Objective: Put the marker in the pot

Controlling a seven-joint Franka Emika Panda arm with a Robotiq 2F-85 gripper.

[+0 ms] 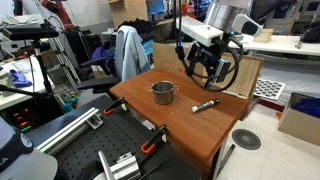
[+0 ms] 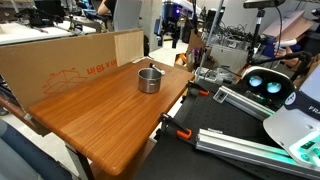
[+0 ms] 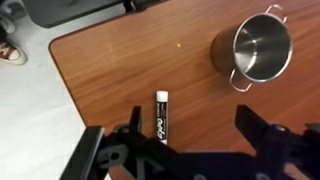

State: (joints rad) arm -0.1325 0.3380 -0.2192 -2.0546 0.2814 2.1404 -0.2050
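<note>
- The hand (image 3: 190,150) hangs in the air above the bench (image 3: 120,60), touching nothing. Its fingers (image 3: 256,132) are spread wide and hold nothing.
- The marker (image 3: 161,113) lies flat on the wood directly under the hand, inside the gap between the fingers. It sits much closer to one finger than to the other.
- In the wrist view the marker points straight away from the hand, with its whitish band at the far end. Its near end is hidden behind the hand's dark body.
- The pot (image 3: 252,47) stands upright, mouth open – ahead of the hand and off toward the finger that is farther from the marker. It is apart from the marker.
- In an exterior view the hand (image 1: 207,68) is well clear of the marker (image 1: 206,104) below it, and the pot (image 1: 162,93) stands off to one side of both.
- The pot (image 2: 149,80) also shows in an exterior view, near the bench's (image 2: 110,120) far end – I can make out the marker just beyond it there.
</note>
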